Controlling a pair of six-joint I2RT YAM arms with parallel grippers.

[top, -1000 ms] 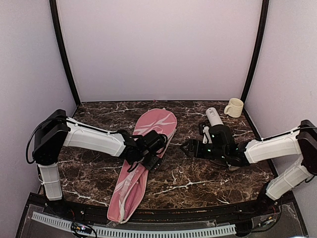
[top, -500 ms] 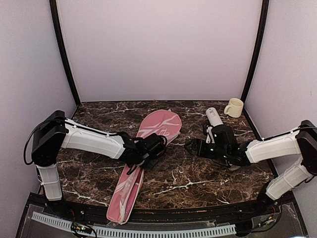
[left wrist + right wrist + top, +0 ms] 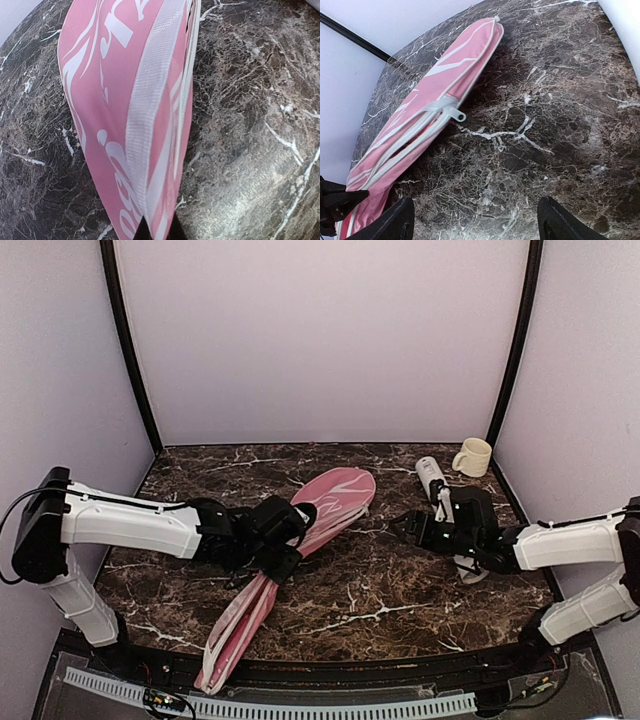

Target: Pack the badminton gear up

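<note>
Top external view: on the dark marbled desk (image 3: 380, 600), the pink lettered racquet cover (image 3: 335, 495) runs diagonally across the centre. It is tipped onto its edge where the left gripper (image 3: 288, 545) has its fingers pinching the seam. That thin fabric hold could slip, I judge. The right gripper (image 3: 405, 528) hovers just right of the cover, fingers spread. Its arm could knock the white tube (image 3: 431, 476) lying at far right.

The pink cover (image 3: 95, 100) is lifted on edge over the dark marble bench (image 3: 250, 130). Its white band (image 3: 150, 100) runs down into the left gripper (image 3: 156, 232), which pinches it.
</note>
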